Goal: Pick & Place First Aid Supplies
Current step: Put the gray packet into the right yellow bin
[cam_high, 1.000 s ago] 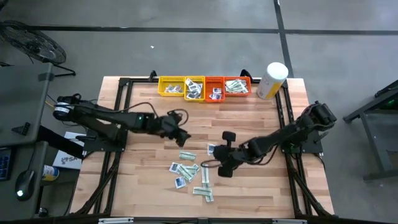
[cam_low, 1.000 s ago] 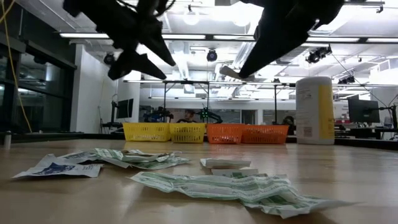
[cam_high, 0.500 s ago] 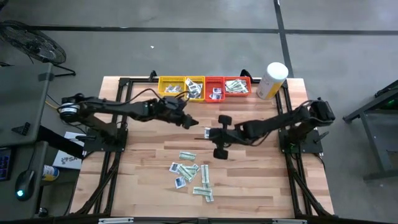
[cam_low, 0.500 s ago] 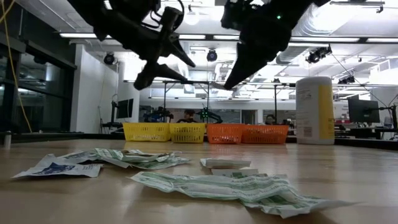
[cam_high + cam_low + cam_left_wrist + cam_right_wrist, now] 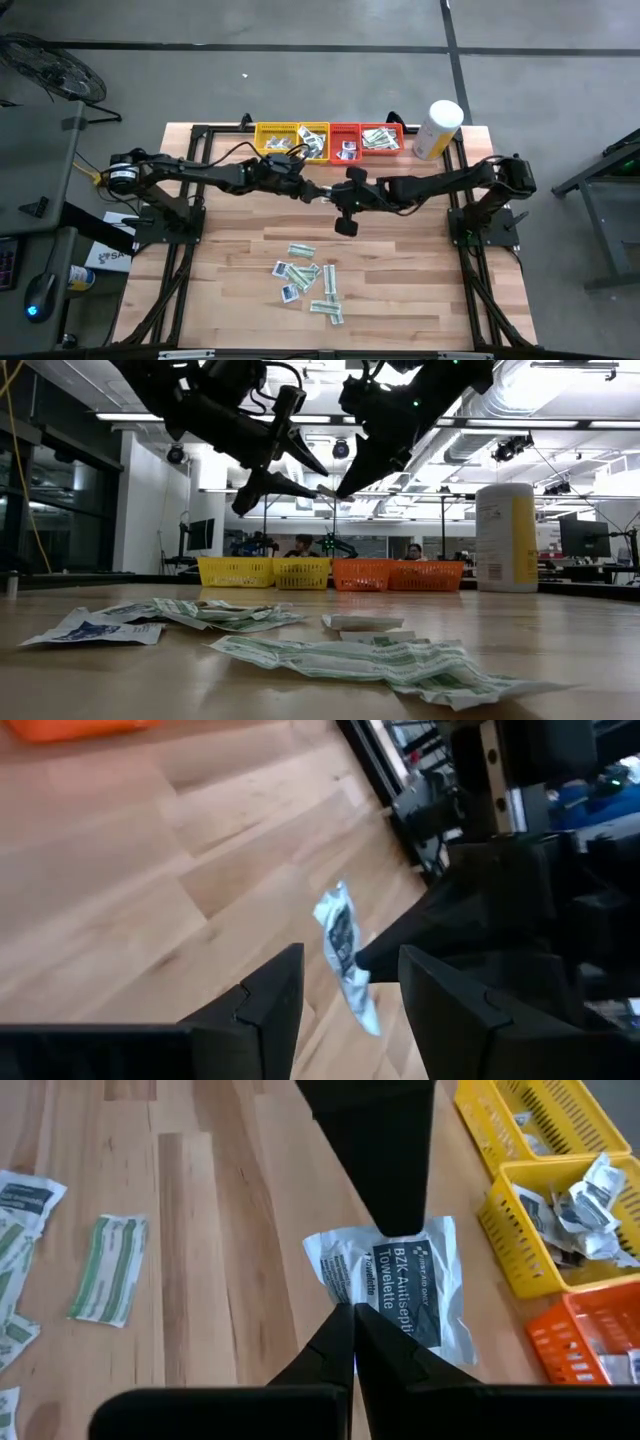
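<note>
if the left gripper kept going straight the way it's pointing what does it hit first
Most likely the antiseptic towelette packet pinched in the shut right gripper. The open left gripper points at it, with the right arm's fingers just behind; depth is unclear.

Yellow and red trays (image 5: 330, 131), white-yellow canister (image 5: 438, 129) along table (image 5: 230, 260) far edge.

Overhead camera straight down, tabletop camera level across, wrist cameras close, all sharing the towelette packet (image 5: 400, 1280)

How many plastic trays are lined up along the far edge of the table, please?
4, in one touching row at the table's far edge: a yellow tray at the left end, a second yellow tray, a red tray, then another red tray nearest the canister. None looks hidden.
</note>
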`<action>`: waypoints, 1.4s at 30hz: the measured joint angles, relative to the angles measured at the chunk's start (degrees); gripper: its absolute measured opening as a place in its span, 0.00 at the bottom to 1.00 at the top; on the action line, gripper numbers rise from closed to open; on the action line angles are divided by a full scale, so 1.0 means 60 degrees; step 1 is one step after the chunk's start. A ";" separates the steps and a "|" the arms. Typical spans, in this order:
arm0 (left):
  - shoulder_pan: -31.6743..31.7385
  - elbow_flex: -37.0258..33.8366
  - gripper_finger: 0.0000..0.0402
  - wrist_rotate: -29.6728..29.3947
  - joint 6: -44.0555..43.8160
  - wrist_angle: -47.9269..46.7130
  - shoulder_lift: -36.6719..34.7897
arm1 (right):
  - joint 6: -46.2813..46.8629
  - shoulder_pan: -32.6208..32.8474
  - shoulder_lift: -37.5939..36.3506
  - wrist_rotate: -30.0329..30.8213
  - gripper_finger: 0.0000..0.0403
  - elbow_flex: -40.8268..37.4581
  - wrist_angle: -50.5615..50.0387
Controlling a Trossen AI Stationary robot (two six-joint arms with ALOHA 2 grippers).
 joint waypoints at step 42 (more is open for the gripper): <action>-0.0012 0.0000 0.01 -0.0270 0.0295 -0.0121 -0.0004 | 0.0335 -0.0095 -0.0072 -0.0837 0.08 0.0000 0.0964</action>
